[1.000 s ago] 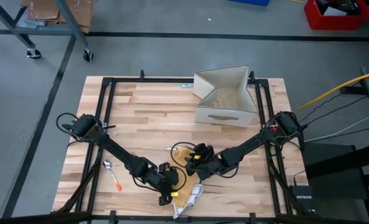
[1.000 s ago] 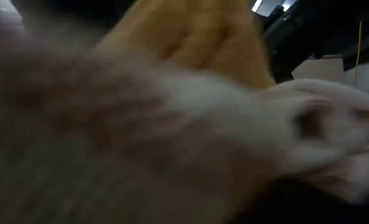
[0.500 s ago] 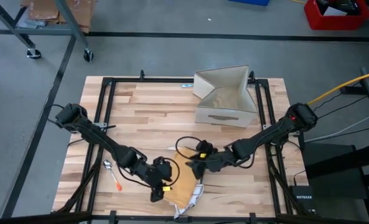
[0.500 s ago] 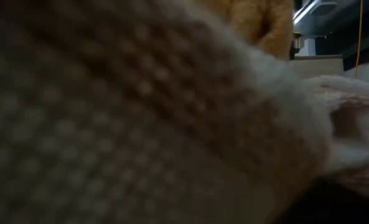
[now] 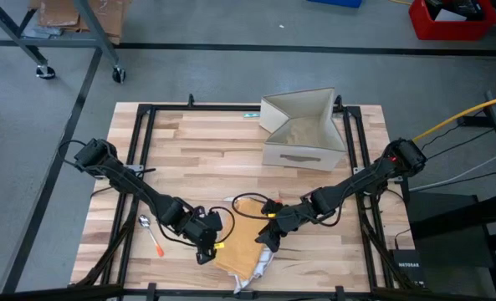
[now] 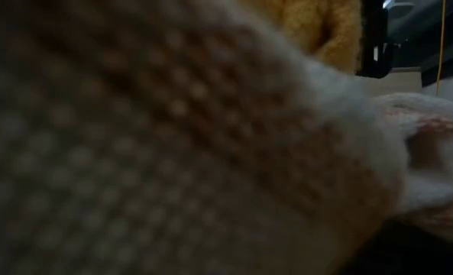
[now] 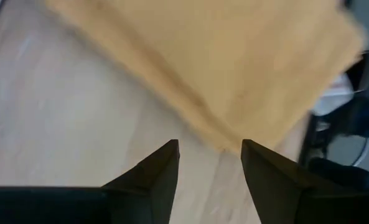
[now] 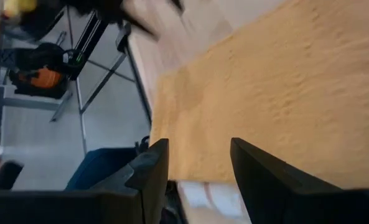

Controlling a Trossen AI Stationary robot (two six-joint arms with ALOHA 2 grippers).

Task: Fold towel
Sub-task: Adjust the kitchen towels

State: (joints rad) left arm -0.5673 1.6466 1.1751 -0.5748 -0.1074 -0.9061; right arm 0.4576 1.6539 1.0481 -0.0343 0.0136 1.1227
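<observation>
The towel [image 5: 241, 244] is mustard-yellow on top with a white and pink underside [image 5: 263, 262]. It lies flat on the table close to the near edge and fills the low view [image 6: 173, 137]. My left gripper [image 5: 206, 247] is open just off the towel's left side. In the left wrist view a towel corner [image 7: 224, 144] lies on the wood ahead of the gap [image 7: 209, 152]. My right gripper [image 5: 269, 236] is open at the towel's right edge. Its wrist view shows the yellow towel surface [image 8: 265, 87] past the gap [image 8: 200, 152].
An open cardboard box [image 5: 302, 130] stands on the far right part of the table. An orange-handled spoon lies left of my left gripper. Black frame rails [image 5: 139, 159] run along the table's sides. Bare wood lies between box and towel.
The towel, bunched between the two grippers a second ago, now lies spread flat with its yellow side up. My left gripper has drawn back toward the table's left edge, off the towel. My right gripper has shifted slightly toward the near edge.
</observation>
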